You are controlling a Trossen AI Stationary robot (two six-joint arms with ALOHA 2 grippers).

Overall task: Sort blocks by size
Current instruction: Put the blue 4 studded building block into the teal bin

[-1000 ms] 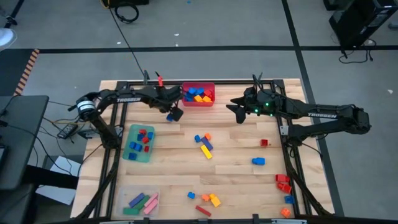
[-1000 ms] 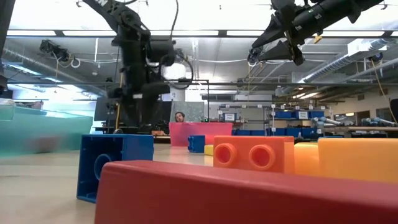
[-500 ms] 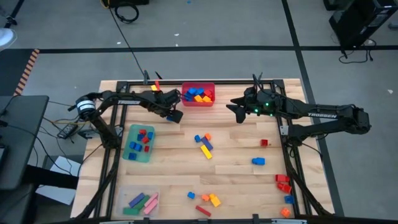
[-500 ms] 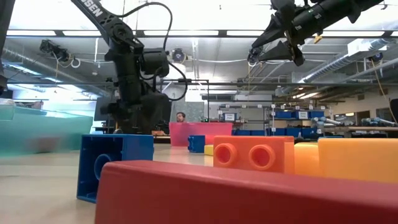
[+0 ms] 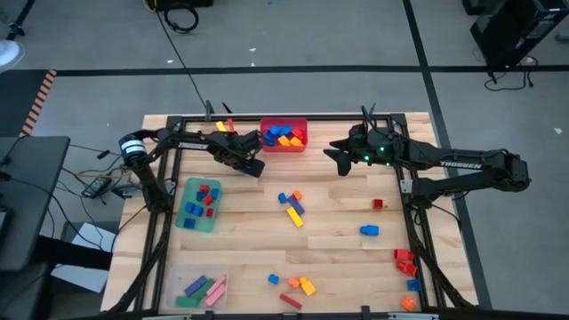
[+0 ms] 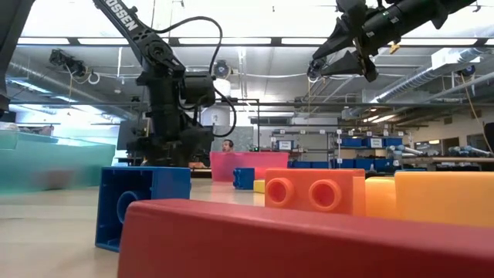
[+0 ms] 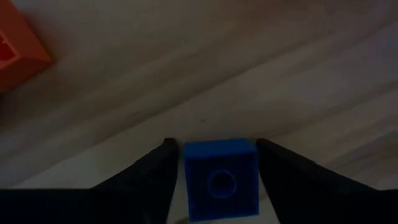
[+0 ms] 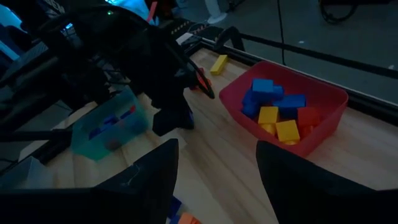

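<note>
Your left end effector (image 5: 252, 166) sits low over the desk (image 5: 338, 222), just in front of the red bin (image 5: 283, 136). In the left wrist view a small blue block (image 7: 221, 179) sits between its fingers (image 7: 152, 174), stud facing the camera; fingers flank it closely on both sides, so it looks gripped. An orange block (image 7: 18, 53) shows at the edge of that view.

Your right end effector (image 5: 331, 153) hangs above the desk to the right of the red bin, jaws apart, nothing in them.

Block locations:
- Red bin: blue, yellow and red blocks (image 8: 277, 112).
- Teal bin (image 5: 197, 204): small red and blue ones.
- Clear bin (image 5: 200, 288): long bars, green, pink, blue.
- Loose on the desk: a cluster mid-desk (image 5: 291, 206), a blue block (image 5: 369, 230), a small red cube (image 5: 378, 204), more along the front and right edges.
</note>
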